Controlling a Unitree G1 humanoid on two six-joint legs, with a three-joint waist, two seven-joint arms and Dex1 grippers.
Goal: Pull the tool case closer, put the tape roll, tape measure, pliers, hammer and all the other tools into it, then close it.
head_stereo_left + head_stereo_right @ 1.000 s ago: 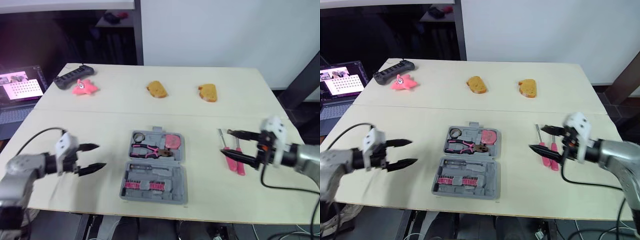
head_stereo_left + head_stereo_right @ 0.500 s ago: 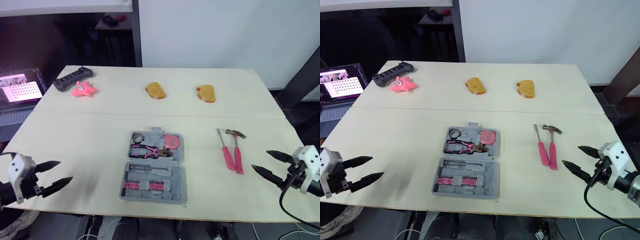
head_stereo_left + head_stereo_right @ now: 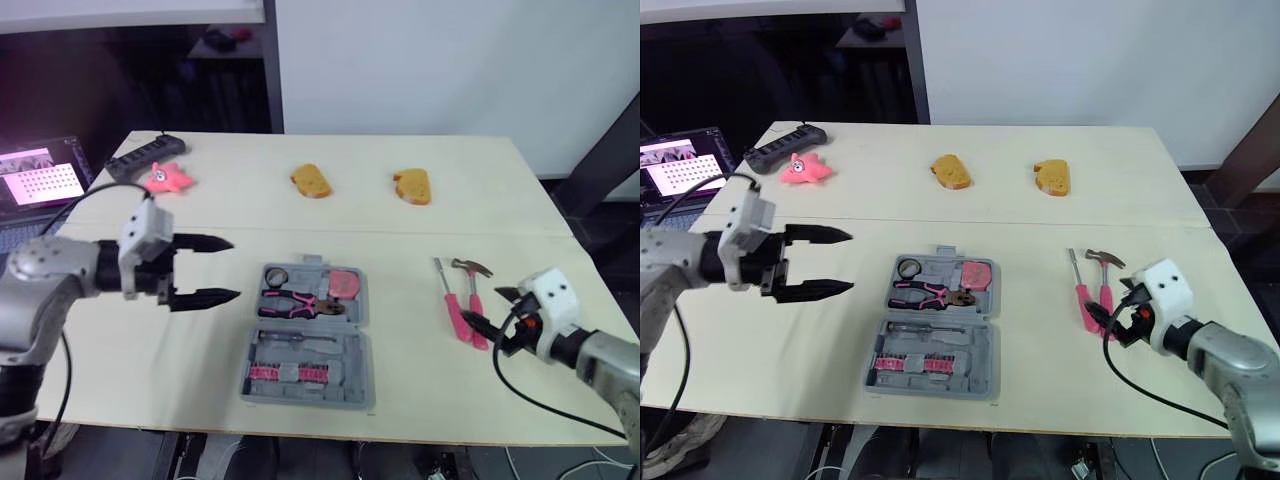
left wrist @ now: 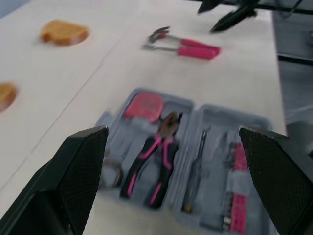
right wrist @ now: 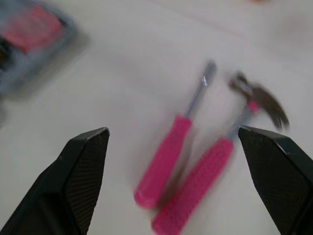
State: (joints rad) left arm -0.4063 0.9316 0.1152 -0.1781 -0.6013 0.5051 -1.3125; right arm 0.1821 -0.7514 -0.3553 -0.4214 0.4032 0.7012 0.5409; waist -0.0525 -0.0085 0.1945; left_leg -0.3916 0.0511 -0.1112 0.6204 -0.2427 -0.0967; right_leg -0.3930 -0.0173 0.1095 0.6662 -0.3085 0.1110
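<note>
Both arms in from near edge since 0.5 s ago. L pincer [image 3: 226, 268], open, hovers just left of tool case [image 3: 310, 360], mid-counter [image 3: 420, 385]. R pincer [image 3: 486, 308], open, at handle ends of hammer [image 3: 474, 305] & screwdriver [image 3: 451, 300]. Prob. pickup next; case lid open.

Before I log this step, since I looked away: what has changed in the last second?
Both hands pulled back to the table's near edge, then came forward again: the left hand now hovers open left of the tool case, the right hand open by the hammer and screwdriver handles. Nothing grasped. Case and tools stayed put.
</note>
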